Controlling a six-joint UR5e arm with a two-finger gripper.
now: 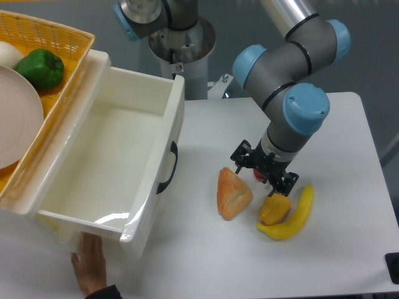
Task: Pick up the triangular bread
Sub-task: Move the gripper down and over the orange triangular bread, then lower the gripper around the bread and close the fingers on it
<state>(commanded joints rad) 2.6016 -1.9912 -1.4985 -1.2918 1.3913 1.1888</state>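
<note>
The triangular bread lies flat on the white table, golden orange-tan with a paler streak, its point toward the back. My gripper hangs well above the table, behind and to the right of the bread, apart from it. Its black fingers stand spread and hold nothing. A small red thing shows between them, mostly hidden.
A lumpy yellow-orange pepper and a yellow banana lie right of the bread. An open white drawer stands at the left, a hand under its front. A yellow basket holds a green pepper and a plate.
</note>
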